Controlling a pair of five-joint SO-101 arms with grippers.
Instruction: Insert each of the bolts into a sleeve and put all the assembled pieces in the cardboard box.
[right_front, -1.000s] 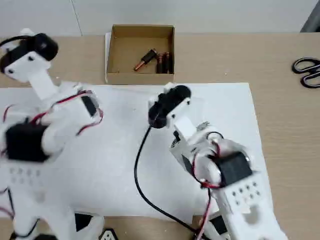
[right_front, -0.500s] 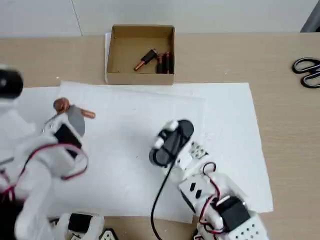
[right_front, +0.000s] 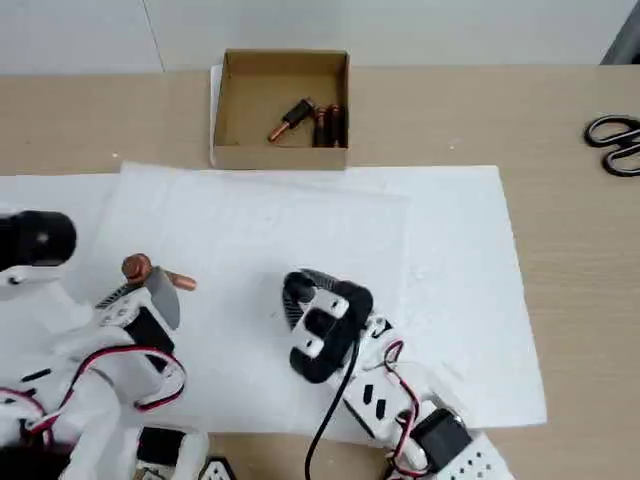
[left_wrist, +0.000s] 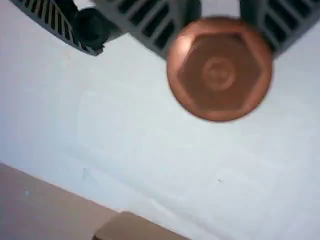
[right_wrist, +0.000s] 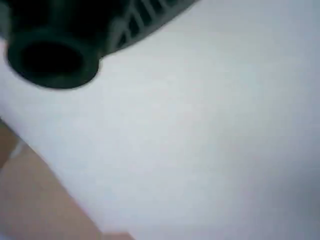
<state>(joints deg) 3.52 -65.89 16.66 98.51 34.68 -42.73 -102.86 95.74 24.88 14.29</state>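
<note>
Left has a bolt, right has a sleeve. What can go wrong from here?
1. The bolt could twist or slip in the left gripper when it is pushed against the sleeve.
2. The sleeve, in the right gripper, sits apart from the bolt. A misaligned approach may jam.

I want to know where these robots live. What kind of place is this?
Probably a workshop or lab desk for robot practice: a wooden table covered with a white paper sheet, a cardboard box holding metal pieces, and scissors nearby.

Glossy coppery metal bolt (left_wrist: 219, 70), matt paper (right_front: 300, 240).
</note>
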